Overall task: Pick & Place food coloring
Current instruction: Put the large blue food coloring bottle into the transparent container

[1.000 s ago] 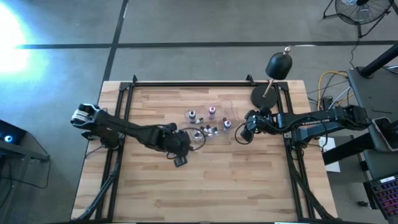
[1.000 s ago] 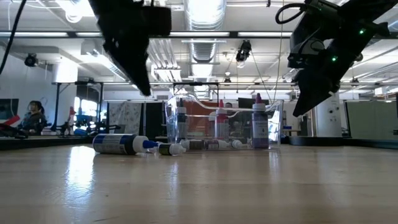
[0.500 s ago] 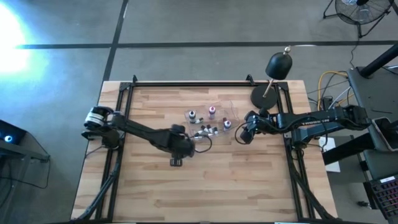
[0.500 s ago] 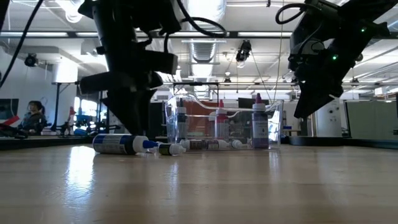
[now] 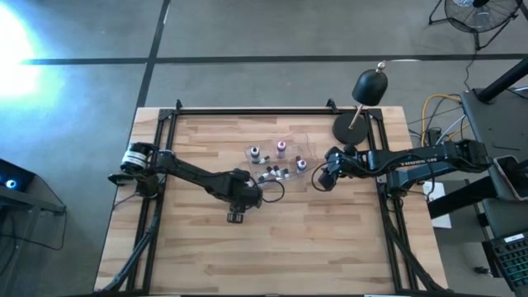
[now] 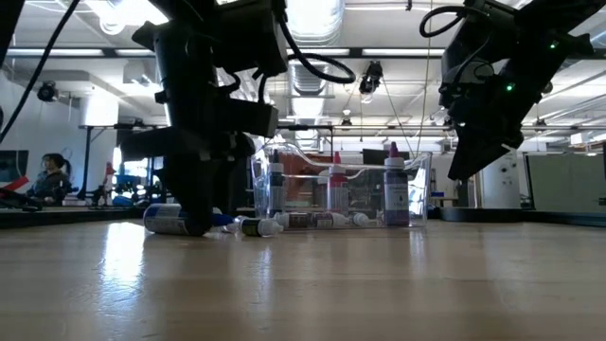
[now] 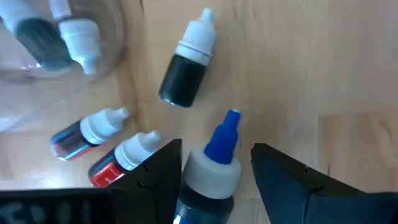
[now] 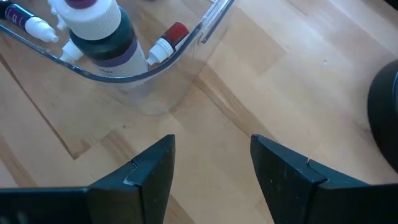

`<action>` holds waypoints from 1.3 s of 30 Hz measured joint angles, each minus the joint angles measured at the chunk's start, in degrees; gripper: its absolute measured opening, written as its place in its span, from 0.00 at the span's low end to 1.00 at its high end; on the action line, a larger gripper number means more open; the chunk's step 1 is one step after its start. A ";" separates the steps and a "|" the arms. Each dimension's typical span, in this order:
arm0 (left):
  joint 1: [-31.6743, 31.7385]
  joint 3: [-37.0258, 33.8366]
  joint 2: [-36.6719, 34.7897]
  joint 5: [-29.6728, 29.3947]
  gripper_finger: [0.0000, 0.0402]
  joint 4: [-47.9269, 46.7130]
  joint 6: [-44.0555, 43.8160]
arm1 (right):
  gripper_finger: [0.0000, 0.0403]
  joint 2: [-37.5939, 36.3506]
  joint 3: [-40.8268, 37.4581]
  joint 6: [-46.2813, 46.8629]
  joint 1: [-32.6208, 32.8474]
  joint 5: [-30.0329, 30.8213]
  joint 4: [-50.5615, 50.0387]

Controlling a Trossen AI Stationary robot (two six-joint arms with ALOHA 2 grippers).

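The pale wooden table [image 5: 206, 247] carries a clear plastic tray [image 8: 205, 28] at upper centre of the high view, holding upright food coloring bottles [image 6: 395, 194], partly blurred. The left gripper [image 7: 214, 165] has its fingers apart around a lying blue-capped bottle [image 7: 217, 158], its body cut off, tip pointing away. The right gripper [image 8: 211, 162] hangs open beside the tray.

No readable text, bottle labels too blurred to make out
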 joint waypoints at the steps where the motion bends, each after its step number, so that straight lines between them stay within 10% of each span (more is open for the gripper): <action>1: 0.02 0.00 0.09 0.18 0.42 -0.25 -0.02 | 0.50 0.00 0.00 0.00 0.01 0.00 0.00; 26: 2.11 3.02 -3.24 -4.69 0.23 -7.50 -3.96 | 0.50 0.00 -0.11 -0.02 0.00 0.48 0.04; 39: 2.64 -1.18 -24.97 -37.18 0.22 23.98 -26.75 | 0.50 0.00 -0.42 -0.21 0.00 1.35 0.20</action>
